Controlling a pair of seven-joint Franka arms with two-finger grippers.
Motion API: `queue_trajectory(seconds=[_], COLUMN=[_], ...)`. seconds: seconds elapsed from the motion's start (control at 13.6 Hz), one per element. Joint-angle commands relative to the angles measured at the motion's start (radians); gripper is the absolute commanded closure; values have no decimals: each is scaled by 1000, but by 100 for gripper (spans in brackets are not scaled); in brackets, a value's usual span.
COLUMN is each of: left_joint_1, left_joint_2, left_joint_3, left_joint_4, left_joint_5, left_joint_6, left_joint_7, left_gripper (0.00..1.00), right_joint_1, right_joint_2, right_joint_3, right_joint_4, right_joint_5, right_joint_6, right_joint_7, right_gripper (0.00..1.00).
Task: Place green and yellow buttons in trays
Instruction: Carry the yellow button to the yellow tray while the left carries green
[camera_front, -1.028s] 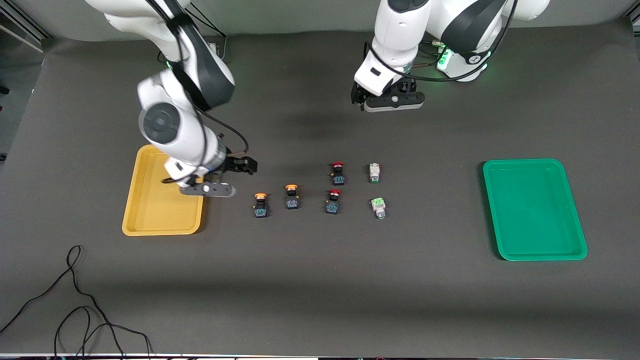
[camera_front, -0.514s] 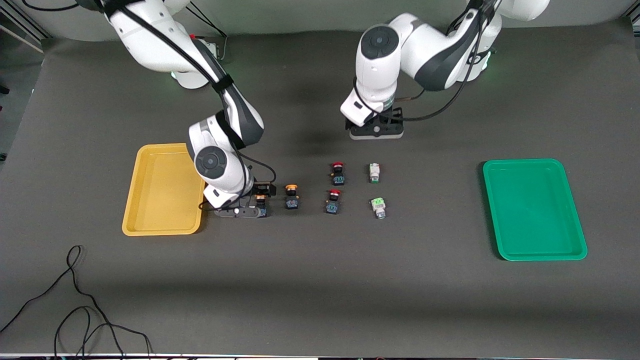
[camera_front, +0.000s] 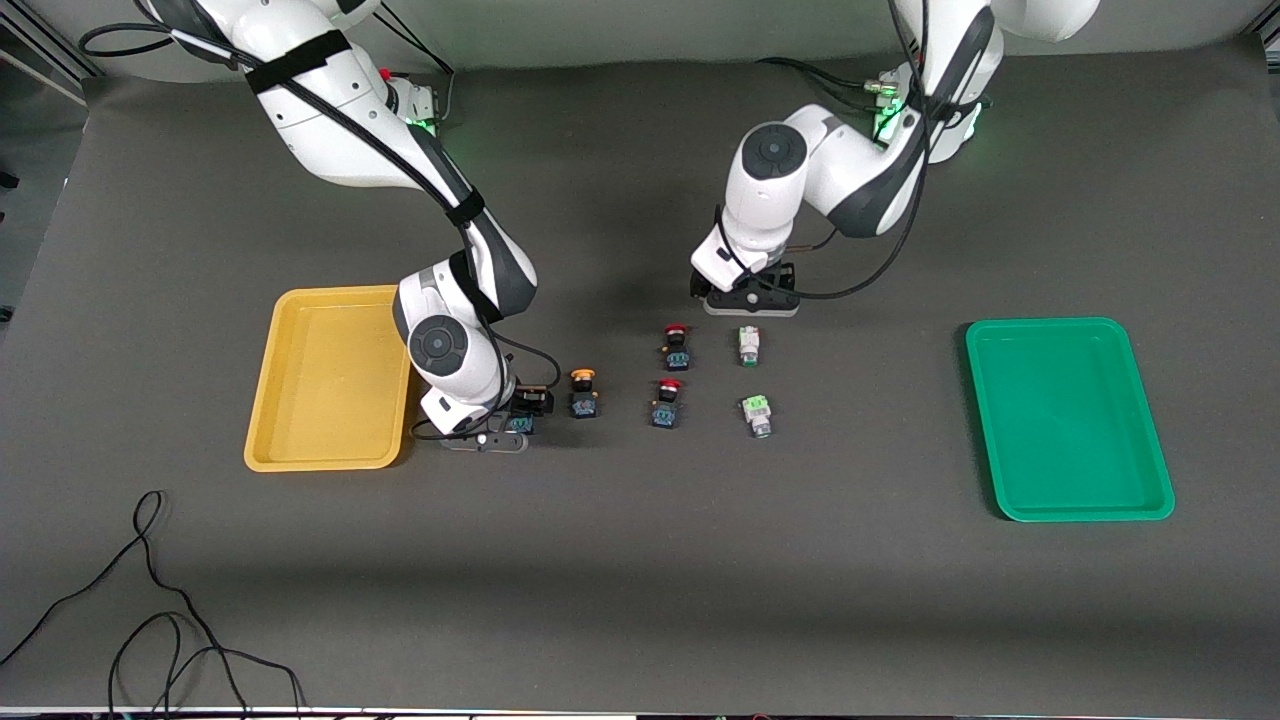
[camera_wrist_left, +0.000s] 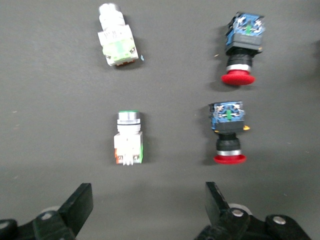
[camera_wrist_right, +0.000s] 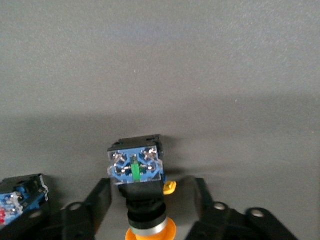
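Note:
My right gripper (camera_front: 503, 432) is low on the table beside the yellow tray (camera_front: 262, 400), open, its fingers (camera_wrist_right: 102, 197) astride a yellow-capped button (camera_wrist_right: 137, 172) without touching it. That button (camera_front: 520, 423) is mostly hidden in the front view. The second yellow button (camera_front: 583, 393) lies just beside it. My left gripper (camera_front: 750, 303) is open and empty, well above the table next to a green-topped button (camera_front: 748, 345), which also shows ahead of its fingers in the left wrist view (camera_wrist_left: 129, 137). The other green button (camera_front: 757, 414) lies nearer the camera. The green tray (camera_front: 1065, 420) holds nothing.
Two dark switches with red caps (camera_front: 676, 347) (camera_front: 667, 402) lie between the yellow and green buttons. A black cable (camera_front: 150, 600) curls near the front edge at the right arm's end of the table.
My right gripper has moved off the yellow tray and come down around the yellow button. My left gripper has lowered toward the green button.

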Motion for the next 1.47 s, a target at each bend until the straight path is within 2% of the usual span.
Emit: queue_trajectory(seconds=[0.0,0.15,0.44,0.51,0.59,0.73,0.81,0.95,1.17,1.25,1.39], left_joint_1=[11,24,50,54,54,52,52,54,60,78,92], left_joint_2=[68,128,184,181,181,177,176,174,165,153,101], left_joint_3=[0,2,5,5,5,5,5,5,8,11,11], left_joint_4=[-27,-27,-13,-13,-13,-7,-7,7,29,56,154], left_joint_5=[13,13,13,13,13,13,13,13,11,11,-2], left_joint_6=[117,186,201,198,198,189,189,186,169,119,-72], left_joint_7=[43,43,43,43,43,37,37,30,24,23,23], left_gripper=[0,0,0,3,20,62,72,82,89,90,90], right_joint_1=[-5,-29,-63,-64,-66,-66,-66,-63,-64,-66,-66], right_joint_2=[-5,-35,-197,-246,-292,-378,-412,-457,-449,-419,-391], right_joint_3=[-7,-9,-18,-48,-71,-136,-183,-286,-432,-464,-481], right_joint_4=[9,23,83,94,103,105,105,97,54,37,-29], right_joint_5=[17,20,66,66,66,66,66,64,64,64,66], right_joint_6=[-4,-35,-329,-406,-484,-636,-699,-790,-795,-775,-682], right_joint_7=[-22,-40,-39,-41,-44,-143,-213,-373,-611,-651,-685], right_gripper=[100,100,100,100,100,100,100,100,100,100,100])
